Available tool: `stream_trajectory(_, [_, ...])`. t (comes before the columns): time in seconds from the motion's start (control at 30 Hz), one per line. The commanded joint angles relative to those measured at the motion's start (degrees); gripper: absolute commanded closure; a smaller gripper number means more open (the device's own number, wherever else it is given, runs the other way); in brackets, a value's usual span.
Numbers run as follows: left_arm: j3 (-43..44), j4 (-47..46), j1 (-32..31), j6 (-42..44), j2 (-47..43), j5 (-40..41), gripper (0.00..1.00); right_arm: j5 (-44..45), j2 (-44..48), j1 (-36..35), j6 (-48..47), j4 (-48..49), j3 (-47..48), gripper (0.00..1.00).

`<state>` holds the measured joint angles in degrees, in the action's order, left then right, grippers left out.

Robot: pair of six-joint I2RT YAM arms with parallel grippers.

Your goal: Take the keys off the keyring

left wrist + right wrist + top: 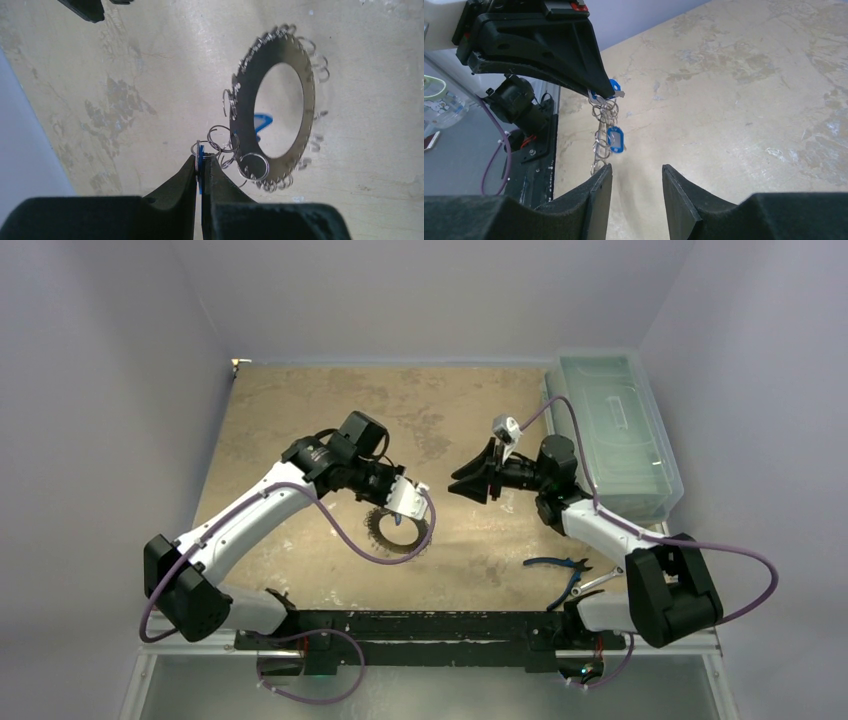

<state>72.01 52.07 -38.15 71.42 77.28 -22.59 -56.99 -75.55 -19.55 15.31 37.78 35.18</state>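
The keyring (307,107) is a wide flat grey metal ring edged with small wire rings; in the top view (400,532) it sits low over the table under my left gripper. My left gripper (201,161) is shut on a blue-headed key (200,172) joined to the keyring by a short chain of small rings (222,145). In the right wrist view the left gripper (603,93) holds that blue key (613,87), and the keyring, seen edge-on, hangs down with a second blue-headed key (615,138). My right gripper (636,172) is open and empty, facing the left gripper (418,496) a short way to its right (458,485).
A clear plastic box (615,435) stands at the right edge of the table. Blue-handled pliers (560,565) and a silver wrench (598,581) lie near the right arm's base. The black base rail (420,625) runs along the near edge.
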Motion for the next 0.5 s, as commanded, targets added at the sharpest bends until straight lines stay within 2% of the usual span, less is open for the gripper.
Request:
stream_trajectory(0.0, [6.2, 1.1, -0.6, -9.7, 3.0, -3.3, 1.0, -0.3, 2.2, -0.4, -2.1, -0.9, 1.2, 0.57])
stream_trajectory(0.3, [9.6, 3.2, -0.6, -28.8, 8.4, -4.5, 1.0, 0.5, 2.6, -0.3, -3.6, -5.7, 4.1, 0.57])
stream_trajectory(0.47, [10.2, 1.0, -0.5, -43.8, 11.2, -6.8, 1.0, 1.8, 3.6, -0.2, -7.7, -11.1, 6.1, 0.58])
